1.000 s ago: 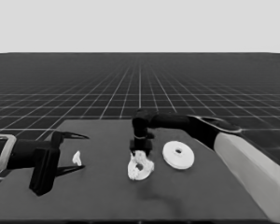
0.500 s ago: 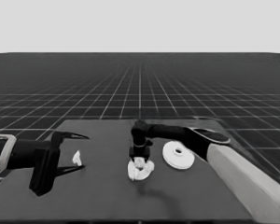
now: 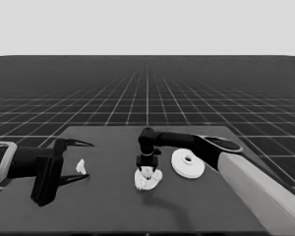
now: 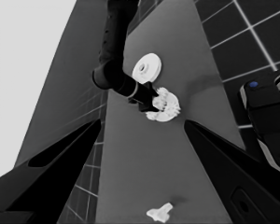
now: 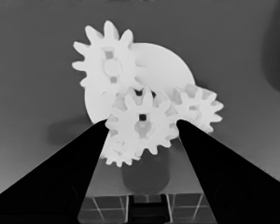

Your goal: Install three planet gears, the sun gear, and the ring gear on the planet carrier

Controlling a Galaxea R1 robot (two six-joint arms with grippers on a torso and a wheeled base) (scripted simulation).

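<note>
Nearest the camera, the left gripper point(image 3: 73, 162) is parked over the table's point(image 3: 108, 211) left end, fingers spread wide with nothing in them. A thin white piece point(image 3: 80, 166) lies loose on the table between them, not held.

Toward 3 o'clock from there, mid-table, sits the smaller round part point(image 5: 165, 70) with gears on it. In the right wrist view I count three gears point(image 5: 107, 63) around its rim, plus a fourth gear point(image 5: 142, 123) in the middle. The right gripper point(image 3: 147, 169) comes straight down on that cluster, and its fingers point(image 5: 79, 163) pinch the middle gear from both sides.

At about 2 o'clock from the cluster, just beside it but apart, the larger round part point(image 3: 187, 163) lies flat.
</note>
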